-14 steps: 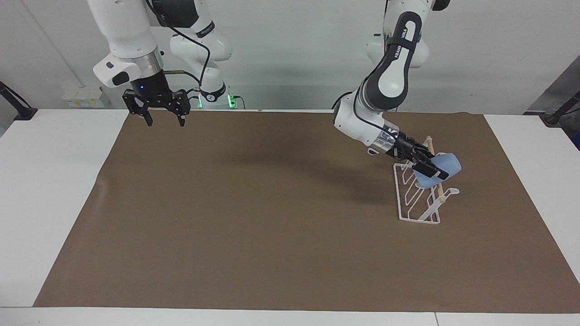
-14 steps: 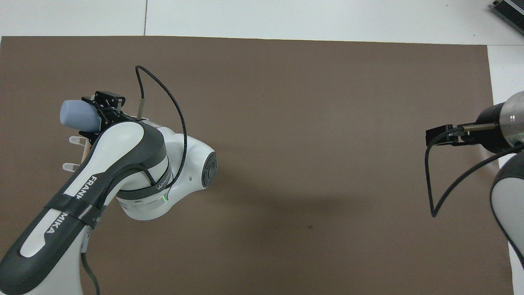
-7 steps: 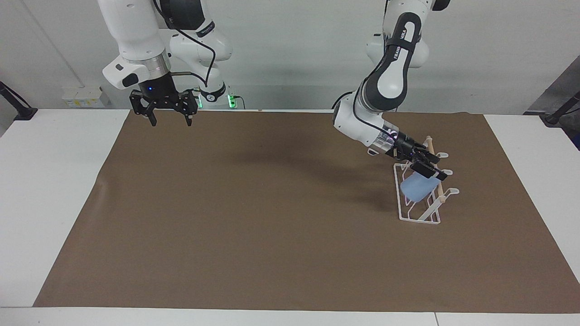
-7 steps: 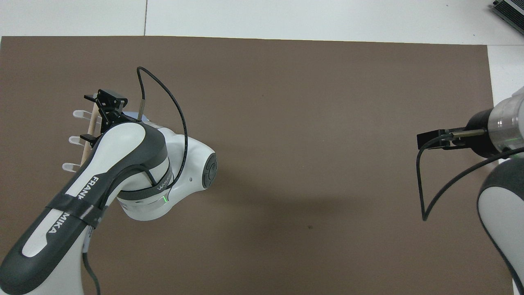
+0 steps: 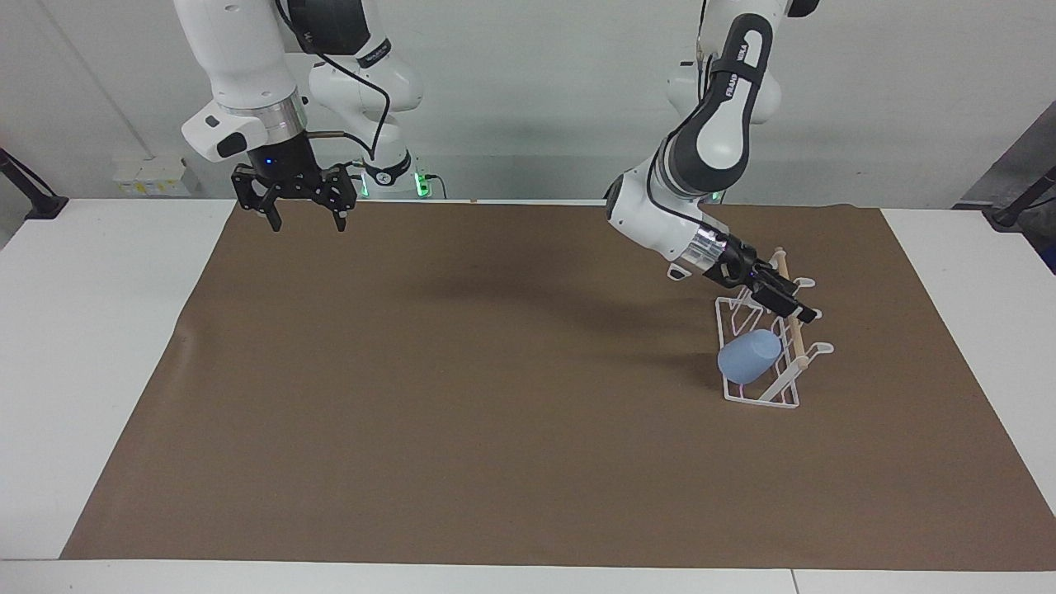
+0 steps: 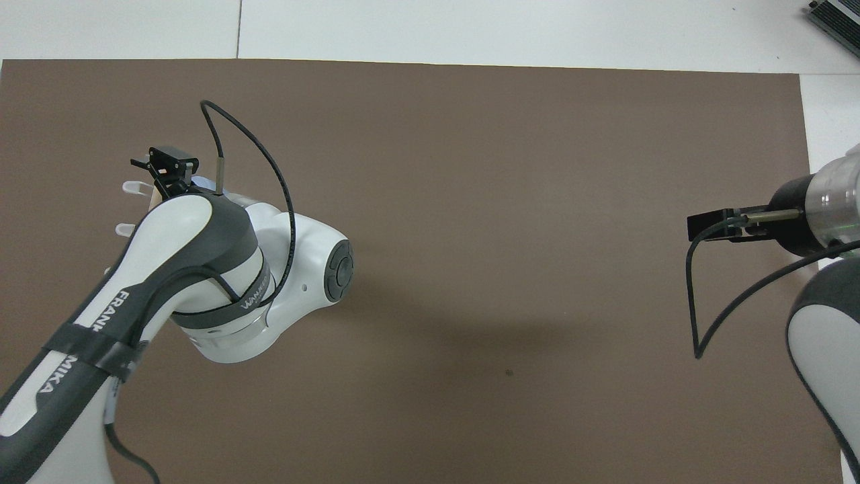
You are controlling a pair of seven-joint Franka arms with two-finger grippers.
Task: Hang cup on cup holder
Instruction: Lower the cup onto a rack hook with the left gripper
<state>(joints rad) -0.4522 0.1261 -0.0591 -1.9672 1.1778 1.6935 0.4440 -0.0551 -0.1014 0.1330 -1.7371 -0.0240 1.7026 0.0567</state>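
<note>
The light-blue cup (image 5: 749, 355) lies tilted on the slanted wires of the white cup holder (image 5: 763, 403), just below its wooden dowel (image 5: 796, 340). I cannot tell whether a prong is inside it. My left gripper (image 5: 790, 302) hangs over the dowel, open and empty, a short gap above the cup. In the overhead view the left gripper (image 6: 164, 164) covers the rack; only the cup holder's prong tips (image 6: 132, 187) show and the cup is almost hidden under the arm. My right gripper (image 5: 304, 219) waits open over the mat's edge by its own base.
A brown mat (image 5: 462, 396) covers most of the white table (image 5: 91, 346). The rack stands on it toward the left arm's end. Black cables loop from both wrists.
The left gripper opened and let go of the cup, which dropped down onto the rack's wires. The gripper then drew back slightly. The right arm shifted a little.
</note>
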